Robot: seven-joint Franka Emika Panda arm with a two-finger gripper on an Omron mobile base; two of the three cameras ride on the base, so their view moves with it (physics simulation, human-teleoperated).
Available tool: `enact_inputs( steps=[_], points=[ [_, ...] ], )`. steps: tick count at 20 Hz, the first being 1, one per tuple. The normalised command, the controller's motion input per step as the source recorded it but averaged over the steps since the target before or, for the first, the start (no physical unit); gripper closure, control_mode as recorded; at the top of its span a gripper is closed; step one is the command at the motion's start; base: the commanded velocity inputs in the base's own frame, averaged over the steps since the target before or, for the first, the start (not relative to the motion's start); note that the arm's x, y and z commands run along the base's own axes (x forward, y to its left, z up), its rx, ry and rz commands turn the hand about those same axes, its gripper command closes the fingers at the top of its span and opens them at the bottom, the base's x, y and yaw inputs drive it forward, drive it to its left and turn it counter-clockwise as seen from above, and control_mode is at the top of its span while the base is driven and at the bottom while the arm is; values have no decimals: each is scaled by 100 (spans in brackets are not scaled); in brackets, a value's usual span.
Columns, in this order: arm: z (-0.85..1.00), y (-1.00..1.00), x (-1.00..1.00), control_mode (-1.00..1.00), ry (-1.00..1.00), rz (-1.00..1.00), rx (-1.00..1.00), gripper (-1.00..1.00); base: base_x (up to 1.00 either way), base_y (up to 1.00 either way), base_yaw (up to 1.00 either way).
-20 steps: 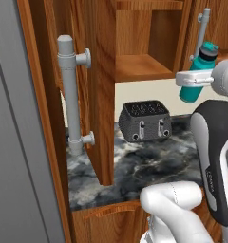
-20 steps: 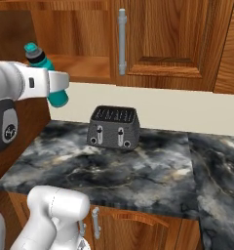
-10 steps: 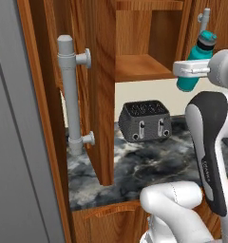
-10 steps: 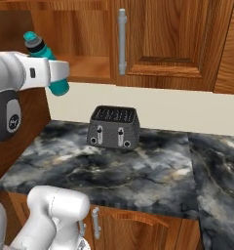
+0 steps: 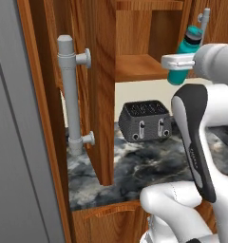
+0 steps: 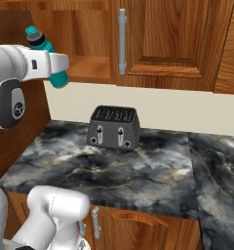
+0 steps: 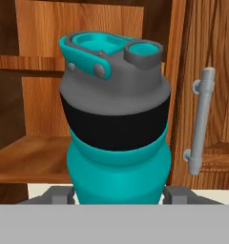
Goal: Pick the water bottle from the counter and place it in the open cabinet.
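The tool (image 5: 178, 61) is clamped around the lower body of the water bottle (image 5: 185, 54), holding it in the air, well above the marble surface (image 6: 138, 166) and the toaster (image 6: 113, 127). The bottle stands close to upright, its long axis roughly vertical with a slight lean, cap on top. It hangs just in front of the open cabinet (image 5: 144, 38), with its base about level with the wooden shelf (image 5: 139, 66) or slightly below its front edge; the hand view shows the shelf board (image 7: 30, 159) low behind the bottle. That relation decides the coming move: the shelf lies ahead of the held bottle, so it likely needs a little more lift, then a push forward into the opening. The cabinet's open door, with its silver bar handle (image 5: 70, 90), stands well off to the left.
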Motion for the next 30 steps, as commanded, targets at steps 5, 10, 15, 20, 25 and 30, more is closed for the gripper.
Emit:
enact_inputs(
  steps=[5, 10, 15, 20, 25, 30],
  points=[
    [0, 10, 49, -100, 3, 0, 0, 100, 0, 0, 0],
    [0, 7, 48, -100, 1, 0, 0, 100, 0, 0, 0],
    [0, 4, 43, -100, 2, 0, 0, 100, 0, 0, 0],
    [-3, 6, 45, -100, 3, 0, 0, 100, 0, 0, 0],
    [-7, 6, 39, -100, 3, 0, 0, 100, 0, 0, 0],
    [-9, 6, 40, -100, 3, 0, 0, 100, 0, 0, 0]
  ],
)
